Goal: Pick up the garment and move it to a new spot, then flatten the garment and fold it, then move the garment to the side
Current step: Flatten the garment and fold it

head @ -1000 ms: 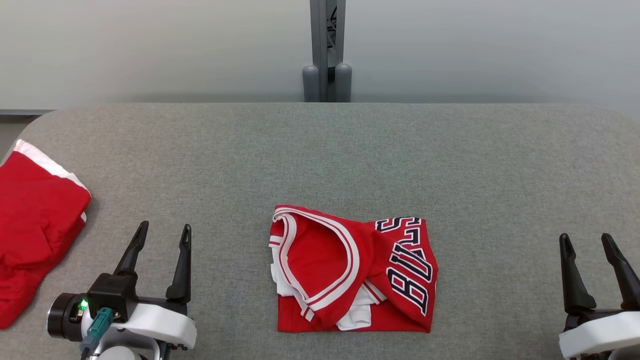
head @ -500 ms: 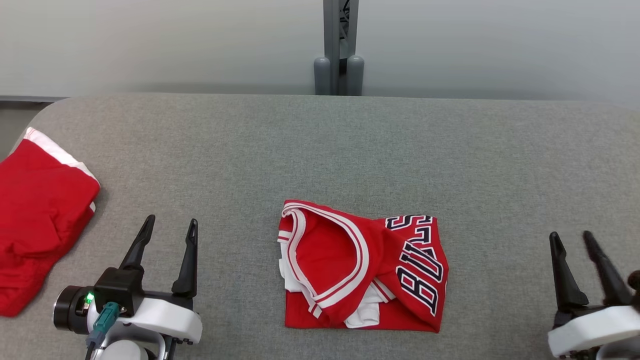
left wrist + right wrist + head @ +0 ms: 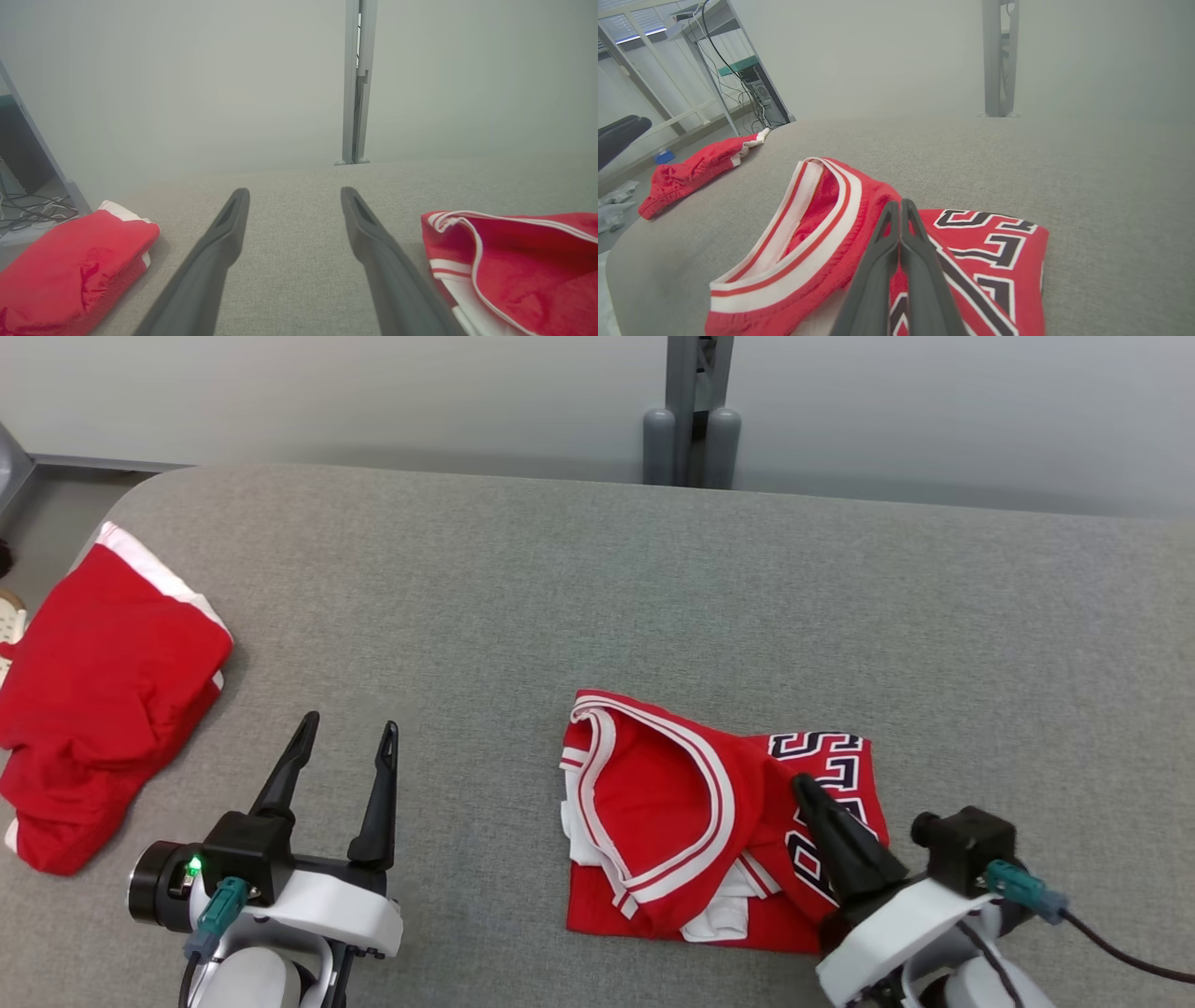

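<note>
At the middle of the grey counter, toward its near edge, we see the garment: a folded red jersey with white-and-red striped trim and some white cloth showing underneath. Its black, white-edged block lettering is partly covered; we read an S and an L. The right gripper leans in from the right, fingers pressed together over the lettering; whether cloth is caught we cannot tell. The left gripper is spread over bare counter, left of the garment.
</note>
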Motion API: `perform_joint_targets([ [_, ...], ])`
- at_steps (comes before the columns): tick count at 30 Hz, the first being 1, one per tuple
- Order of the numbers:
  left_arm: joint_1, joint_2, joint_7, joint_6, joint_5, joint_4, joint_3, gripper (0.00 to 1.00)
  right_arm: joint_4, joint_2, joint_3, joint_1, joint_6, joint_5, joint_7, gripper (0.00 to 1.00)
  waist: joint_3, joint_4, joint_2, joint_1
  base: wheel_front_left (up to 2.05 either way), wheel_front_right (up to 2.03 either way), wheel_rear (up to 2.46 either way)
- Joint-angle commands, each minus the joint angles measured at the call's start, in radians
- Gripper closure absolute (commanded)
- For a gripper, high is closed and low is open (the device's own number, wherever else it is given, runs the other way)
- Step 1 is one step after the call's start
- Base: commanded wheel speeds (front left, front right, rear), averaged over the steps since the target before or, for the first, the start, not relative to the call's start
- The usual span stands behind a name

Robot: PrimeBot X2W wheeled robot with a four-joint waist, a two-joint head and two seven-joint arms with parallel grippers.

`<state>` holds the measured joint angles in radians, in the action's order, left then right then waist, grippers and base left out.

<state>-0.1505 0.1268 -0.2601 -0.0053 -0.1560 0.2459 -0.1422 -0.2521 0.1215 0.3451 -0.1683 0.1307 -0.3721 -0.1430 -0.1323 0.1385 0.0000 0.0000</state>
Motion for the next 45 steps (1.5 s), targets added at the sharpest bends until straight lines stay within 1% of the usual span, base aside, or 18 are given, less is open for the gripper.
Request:
perform_joint_targets([
  [1, -0.012, 0.002, -0.003, -0.005, -0.009, 0.006, 0.000, 0.00, -0.041, -0.001, 0.038, -0.024, 0.000, -0.026, -0.019, 1.00, -0.003, 0.013, 0.0000, 0.0000, 0.00, 0.00, 0.00],
  [11, -0.024, -0.002, -0.003, -0.011, -0.009, 0.012, -0.005, 0.00, -0.302, -0.004, 0.187, -0.138, 0.000, -0.135, -0.080, 1.00, -0.014, 0.038, 0.0000, 0.0000, 0.00, 0.00, 0.00],
  [14, -0.027, -0.003, -0.003, -0.012, -0.009, 0.013, -0.006, 0.00, -0.350, -0.009, 0.241, -0.160, 0.000, -0.174, -0.088, 1.00, -0.017, 0.040, 0.0000, 0.0000, 0.00, 0.00, 0.00],
  [20, -0.023, -0.001, -0.003, -0.015, -0.008, 0.020, -0.005, 0.00, -0.361, -0.008, 0.412, -0.196, 0.000, -0.271, -0.092, 1.00, -0.018, 0.037, 0.0000, 0.0000, 0.00, 0.00, 0.00],
  [21, -0.023, -0.001, -0.003, -0.015, -0.008, 0.020, -0.005, 0.00, -0.361, -0.008, 0.412, -0.196, 0.000, -0.271, -0.092, 1.00, -0.018, 0.037, 0.0000, 0.0000, 0.00, 0.00, 0.00],
  [28, -0.023, -0.004, -0.003, -0.019, -0.008, 0.031, -0.007, 0.00, -0.358, -0.007, 0.555, -0.225, 0.000, -0.337, -0.106, 1.00, -0.011, 0.035, 0.0000, 0.0000, 0.00, 0.00, 0.00],
  [32, -0.014, -0.003, -0.003, -0.018, -0.008, 0.034, -0.005, 0.00, -0.336, 0.012, 0.610, -0.236, 0.000, -0.351, -0.113, 1.00, -0.005, 0.031, 0.0000, 0.0000, 0.00, 0.00, 0.00],
  [36, 0.000, 0.002, -0.003, -0.011, -0.010, 0.031, 0.005, 0.00, -0.272, 0.049, 0.577, -0.207, 0.000, -0.354, -0.119, 1.00, 0.006, 0.015, 0.0000, 0.0000, 0.00, 0.00, 0.00],
  [39, 0.005, 0.007, -0.003, -0.005, -0.011, 0.026, 0.012, 0.00, -0.204, 0.086, 0.513, -0.174, 0.000, -0.339, -0.122, 1.00, 0.017, -0.003, 0.0000, 0.0000, 0.00, 0.00, 0.00],
  [43, 0.017, 0.011, -0.003, 0.000, -0.010, 0.020, 0.019, 0.00, -0.111, 0.141, 0.384, -0.115, 0.000, -0.296, -0.123, 1.00, 0.031, -0.026, 0.0000, 0.0000, 0.00, 0.00, 0.00],
  [45, 0.019, 0.013, -0.003, 0.003, -0.010, 0.014, 0.022, 0.00, -0.068, 0.153, 0.301, -0.080, 0.000, -0.269, -0.119, 1.00, 0.037, -0.038, 0.0000, 0.0000, 0.00, 0.00, 0.00],
])
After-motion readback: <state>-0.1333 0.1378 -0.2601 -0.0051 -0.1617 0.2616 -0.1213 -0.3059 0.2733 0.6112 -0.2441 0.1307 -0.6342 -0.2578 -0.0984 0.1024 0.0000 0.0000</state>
